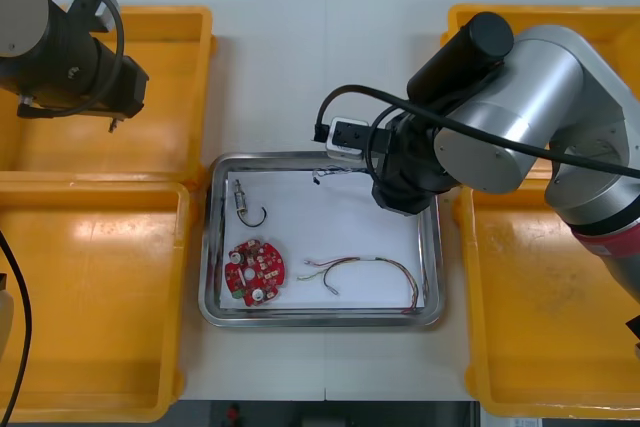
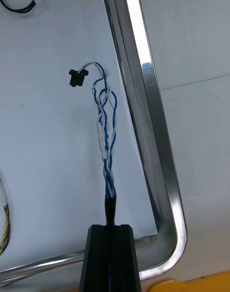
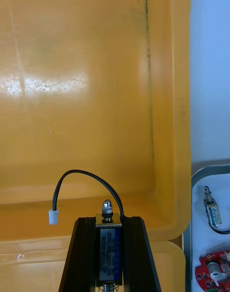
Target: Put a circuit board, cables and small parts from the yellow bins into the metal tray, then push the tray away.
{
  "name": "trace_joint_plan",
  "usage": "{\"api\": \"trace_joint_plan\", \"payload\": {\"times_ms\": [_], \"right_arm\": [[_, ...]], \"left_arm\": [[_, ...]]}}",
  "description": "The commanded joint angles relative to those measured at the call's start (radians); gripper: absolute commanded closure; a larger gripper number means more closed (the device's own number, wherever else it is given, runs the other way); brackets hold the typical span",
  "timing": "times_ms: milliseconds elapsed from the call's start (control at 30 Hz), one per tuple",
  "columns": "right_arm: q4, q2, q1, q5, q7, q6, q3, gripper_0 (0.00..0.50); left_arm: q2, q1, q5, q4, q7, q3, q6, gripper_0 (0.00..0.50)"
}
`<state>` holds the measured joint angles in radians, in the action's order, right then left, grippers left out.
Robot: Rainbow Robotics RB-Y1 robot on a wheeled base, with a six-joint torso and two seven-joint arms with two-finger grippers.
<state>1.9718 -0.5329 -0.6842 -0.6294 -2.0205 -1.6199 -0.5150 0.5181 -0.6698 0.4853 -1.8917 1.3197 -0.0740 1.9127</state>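
My right gripper [image 2: 111,226] is shut on one end of a twisted blue and white cable [image 2: 105,129]. The cable hangs over the metal tray's white inside, close to the rim [image 2: 143,105], and its black plug [image 2: 78,77] is the far end. In the front view that cable [image 1: 335,173] shows at the tray's far edge, beside the right wrist. My left gripper [image 3: 109,221] is shut on a small metal part [image 3: 108,241] with a black wire [image 3: 91,176], above the far left yellow bin [image 3: 72,81]. The tray [image 1: 213,247] holds a round red circuit board [image 1: 255,272], a red and yellow cable [image 1: 365,272] and another small metal part [image 1: 241,197].
Two yellow bins flank the tray on the left, one far [image 1: 185,77] and one near [image 1: 90,297]. Two more stand on the right, near [image 1: 540,327] and far [image 1: 465,19]. The right arm's bulk [image 1: 500,117] hangs over the tray's far right corner.
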Motion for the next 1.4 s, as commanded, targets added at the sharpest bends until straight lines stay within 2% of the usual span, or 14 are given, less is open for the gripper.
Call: {"api": "trace_joint_plan", "payload": {"times_ms": [33,433,533,567,600,633,667,700,733,867,1000,1200,1300,1400], "right_arm": [[-0.027,0.014,-0.018,0.054,0.017,0.043,-0.080,0.500],[-0.163,0.019,-0.029,0.066,0.011,0.160,-0.165,0.500],[-0.168,0.022,-0.029,0.071,0.011,0.157,-0.165,0.500],[-0.168,0.024,-0.029,0.071,0.011,0.153,-0.165,0.485],[-0.168,0.022,-0.029,0.073,0.014,0.152,-0.165,0.453],[-0.166,0.024,-0.031,0.077,0.011,0.150,-0.165,0.265],[-0.162,0.022,-0.031,0.088,0.011,0.150,-0.165,0.116],[-0.157,0.022,-0.031,0.094,0.014,0.149,-0.163,0.074],[-0.146,0.022,-0.031,0.111,0.011,0.143,-0.163,0.005],[-0.106,0.022,-0.031,0.138,0.014,0.114,-0.158,0.000],[-0.070,0.025,-0.031,0.135,0.016,0.057,-0.132,0.000],[0.012,0.060,-0.031,0.112,0.017,-0.130,-0.019,0.000],[0.065,0.080,-0.031,0.105,0.026,-0.259,0.066,0.000],[0.101,0.096,-0.031,0.096,0.034,-0.300,0.142,0.000]], "left_arm": [[-0.026,0.010,0.009,-0.058,-0.073,-0.026,0.007,0.500],[-0.029,0.010,0.026,-0.064,-0.088,-0.024,0.007,0.497],[-0.029,0.010,0.027,-0.064,-0.088,-0.026,0.007,0.498],[-0.029,0.009,0.029,-0.064,-0.089,-0.026,0.007,0.498],[-0.029,0.010,0.027,-0.063,-0.089,-0.026,0.007,0.498],[-0.029,0.010,0.029,-0.064,-0.089,-0.026,0.007,0.497],[-0.029,0.009,0.029,-0.064,-0.089,-0.026,0.007,0.498],[-0.029,0.010,0.029,-0.064,-0.089,-0.026,0.007,0.498],[-0.029,0.009,0.029,-0.064,-0.089,-0.024,0.007,0.498],[-0.029,0.010,0.033,-0.064,-0.091,-0.023,0.007,0.497],[-0.029,0.010,0.042,-0.070,-0.092,-0.023,0.007,0.497],[-0.030,0.009,0.038,-0.095,-0.116,0.019,0.007,0.498],[-0.029,0.009,0.042,-0.125,-0.183,0.074,0.007,0.497],[-0.030,0.009,0.049,-0.159,-0.241,0.132,0.007,0.497]]}}
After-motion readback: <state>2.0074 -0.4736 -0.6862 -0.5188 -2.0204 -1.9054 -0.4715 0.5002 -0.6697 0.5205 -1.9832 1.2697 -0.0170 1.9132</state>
